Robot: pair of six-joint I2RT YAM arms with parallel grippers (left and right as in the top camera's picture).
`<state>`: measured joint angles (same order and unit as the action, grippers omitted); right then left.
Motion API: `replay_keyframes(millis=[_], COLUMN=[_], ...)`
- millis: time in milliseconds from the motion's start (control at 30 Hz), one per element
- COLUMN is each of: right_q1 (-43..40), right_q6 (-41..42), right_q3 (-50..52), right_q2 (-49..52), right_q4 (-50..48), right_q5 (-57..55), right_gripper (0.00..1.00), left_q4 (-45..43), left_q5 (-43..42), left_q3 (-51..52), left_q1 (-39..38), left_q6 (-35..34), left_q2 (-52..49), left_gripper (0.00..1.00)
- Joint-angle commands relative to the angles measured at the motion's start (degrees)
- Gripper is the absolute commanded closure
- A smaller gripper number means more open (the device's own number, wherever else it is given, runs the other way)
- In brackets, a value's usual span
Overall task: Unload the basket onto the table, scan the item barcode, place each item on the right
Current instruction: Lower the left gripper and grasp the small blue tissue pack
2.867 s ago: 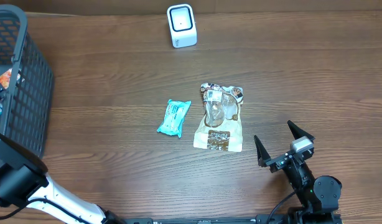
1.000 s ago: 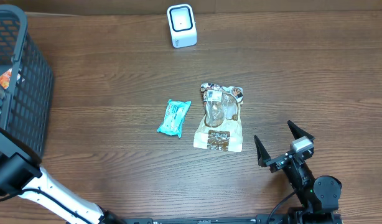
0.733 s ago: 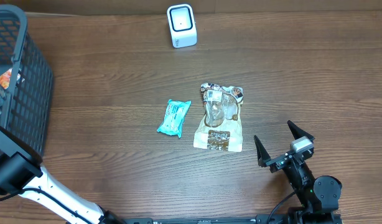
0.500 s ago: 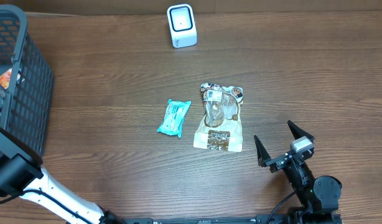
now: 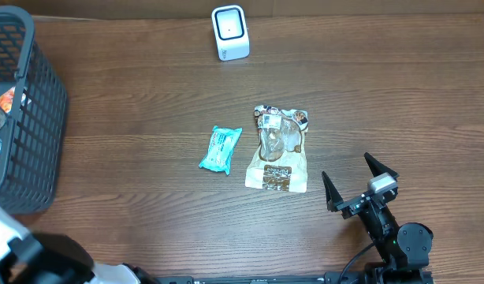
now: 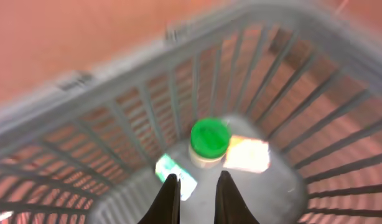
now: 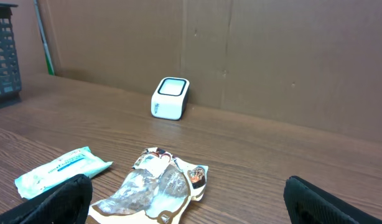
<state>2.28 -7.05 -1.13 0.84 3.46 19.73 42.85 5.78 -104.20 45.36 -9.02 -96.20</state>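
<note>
While the left gripper [image 6: 197, 179] hangs pressed together over the basket [image 6: 147, 106] — the right gripper [image 5: 344, 166] gapes wide.

Wooden table [image 5: 147, 95], white scanner [image 5: 230, 32], teal packet [image 5: 220, 149], snack bag [image 5: 279, 150], grey basket [image 5: 37, 118]

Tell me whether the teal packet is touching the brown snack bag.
Apart. The overhead view shows a strip of table between the teal packet and the brown snack bag along their facing edges.

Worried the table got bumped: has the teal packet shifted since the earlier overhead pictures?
No. The teal packet lies just left of the brown snack bag, at the same spot below the white scanner as before.
</note>
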Motion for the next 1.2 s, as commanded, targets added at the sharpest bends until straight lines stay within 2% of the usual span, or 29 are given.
replay_keyframes(millis=[0, 67, 100, 167, 300, 367, 467, 767, 1167], right_q1=[-0.1, -0.1, -0.1, -0.1, -0.1, -0.1, -0.1, -0.1, -0.1], right_q6=[0.4, 0.4, 0.4, 0.4, 0.4, 0.4, 0.4, 0.4, 0.4], right_q3=[0.7, 0.7, 0.7, 0.7, 0.7, 0.7, 0.7, 0.7, 0.7], right_q2=[-0.7, -0.7, -0.7, -0.7, -0.7, -0.7, -0.7, -0.7, -0.7], right_q4=[-0.4, -0.4, -0.4, -0.4, -0.4, -0.4, -0.4, -0.4, -0.4], right_q5=[0.3, 0.3, 0.3, 0.3, 0.3, 0.3, 0.3, 0.3, 0.3], right_gripper=[0.00, 0.00, 0.00, 0.00, 0.00, 0.00, 0.00, 0.00, 0.00], left_q4=[2.1, 2.9, 3.2, 3.3, 3.3, 3.3, 3.3, 2.1, -1.7], left_q5=[-0.6, 0.6, 0.9, 0.8, 0.9, 1.6, 3.3, 3.9, 5.6], left_q3=[0.2, 0.2, 0.2, 0.2, 0.2, 0.2, 0.2, 0.2, 0.2], left_q1=[-0.3, -0.3, -0.3, -0.3, -0.3, -0.3, -0.3, -0.3, -0.3], left_q6=[-3.1, -3.1, -3.0, -3.1, -3.0, -3.0, -3.0, -3.5, -3.5], left_q2=[-1.3, -2.5, -3.3, -5.4, -10.4, -13.2, -17.3, -26.4, -31.7], left_gripper=[0.85, 0.65, 0.59, 0.53, 0.49, 0.41, 0.35, 0.33, 0.33])
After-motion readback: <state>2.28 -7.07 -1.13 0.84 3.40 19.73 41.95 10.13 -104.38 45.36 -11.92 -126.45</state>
